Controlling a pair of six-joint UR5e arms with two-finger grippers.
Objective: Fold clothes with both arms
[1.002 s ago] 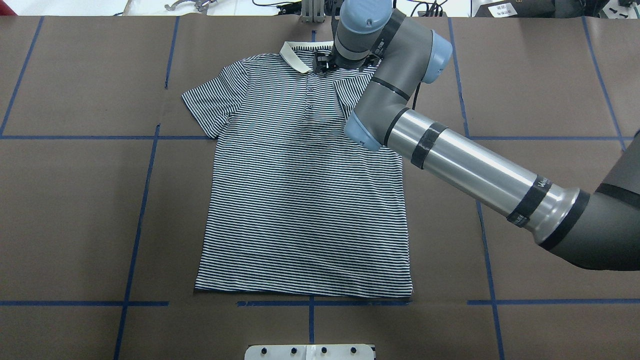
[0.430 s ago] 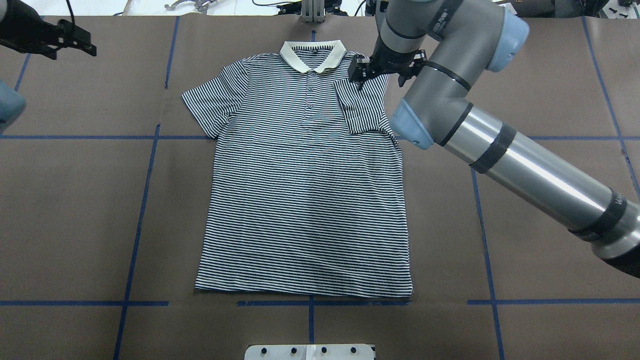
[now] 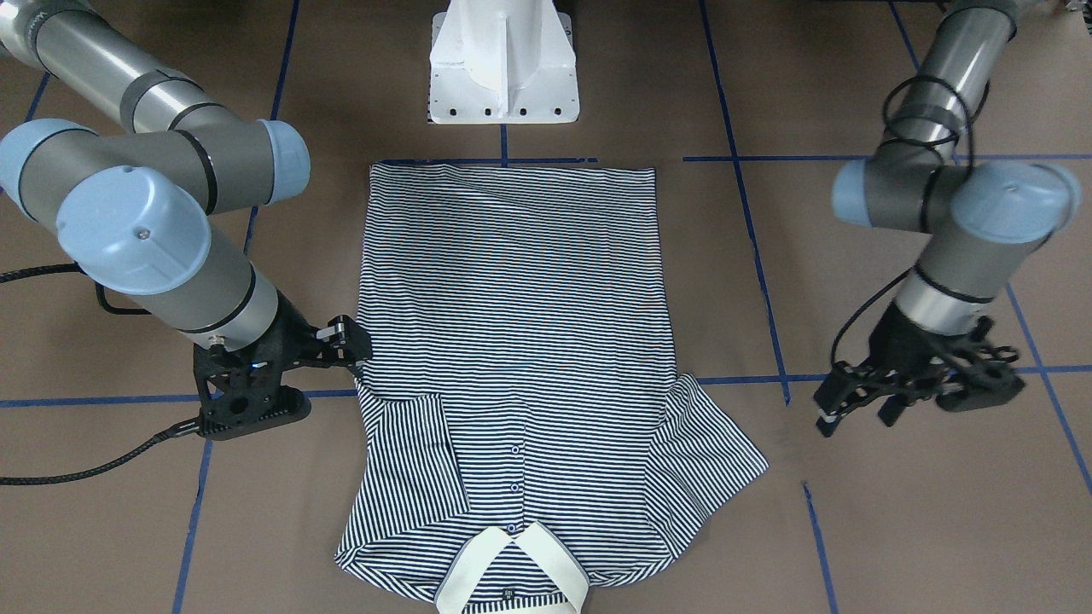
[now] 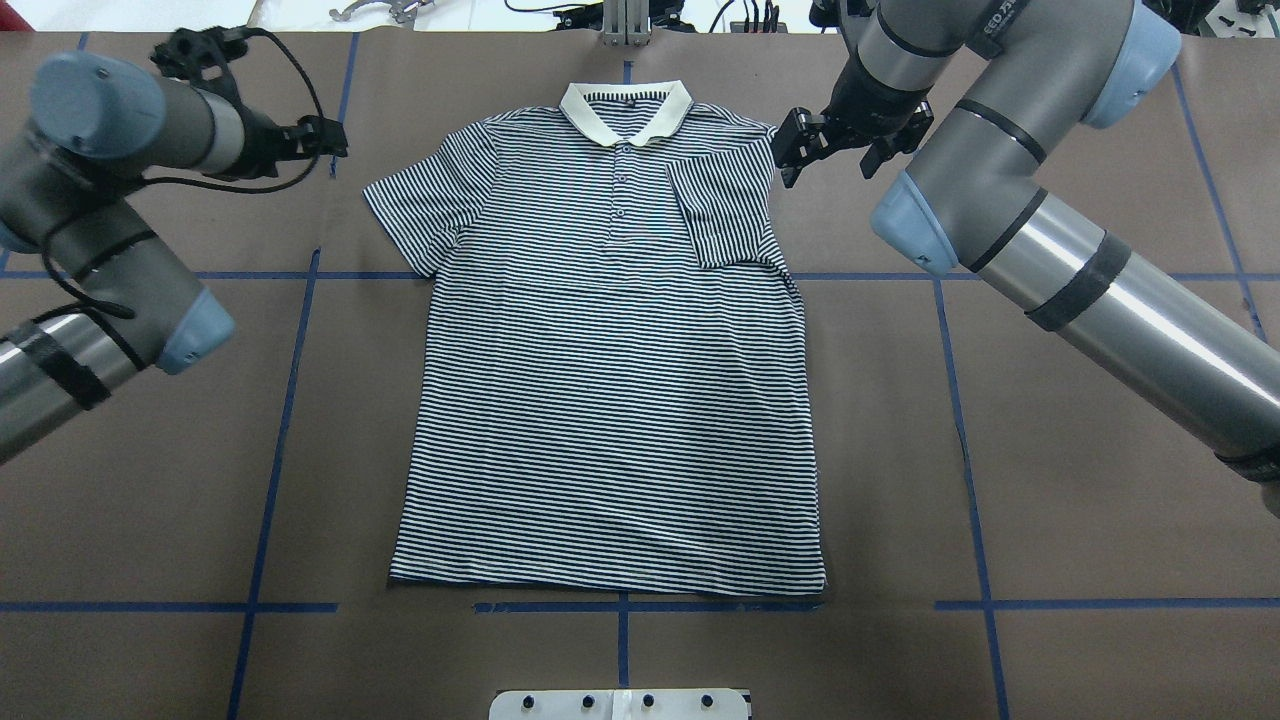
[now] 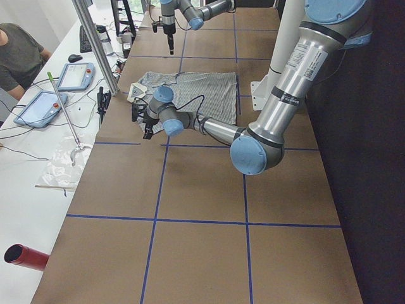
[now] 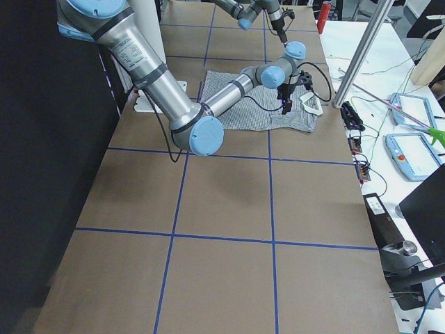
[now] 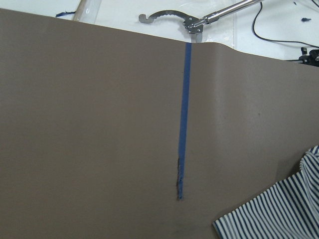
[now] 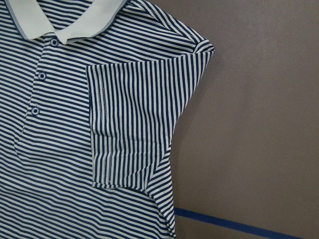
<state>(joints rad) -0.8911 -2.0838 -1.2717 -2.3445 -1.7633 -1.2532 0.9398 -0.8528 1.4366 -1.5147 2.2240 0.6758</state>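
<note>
Overhead view: the striped polo shirt (image 4: 610, 420) lies flat and face up at the centre of the brown desk (image 4: 150, 480). Its collar (image 4: 625, 100) is toward the top of the frame and its hem runs along the blue tape line (image 4: 620, 606) near the bottom. The folded sleeve (image 4: 725, 210), on the frame's right, lies turned inward over the chest. The spread sleeve (image 4: 430, 205), on the frame's left, lies flat on the desk. The shirt lies as it did 0.4 s ago. The right tool (image 4: 800, 148) covered the collar's right half 1.0 s ago and stood over the folded sleeve's upper edge 0.4 s ago. It now hangs over bare desk just beside the shirt's shoulder at upper right, clear of the cloth, with its fingers parted and holding nothing. The left arm (image 4: 100, 250) was absent 1.0 s ago and showed only at the upper-left corner 0.4 s ago; it now reaches farther into the frame. The left tool (image 3: 862, 408) hangs near the spread sleeve without touching it, its fingers spread and empty. The left wrist view shows only a corner of striped cloth at lower right.
</note>
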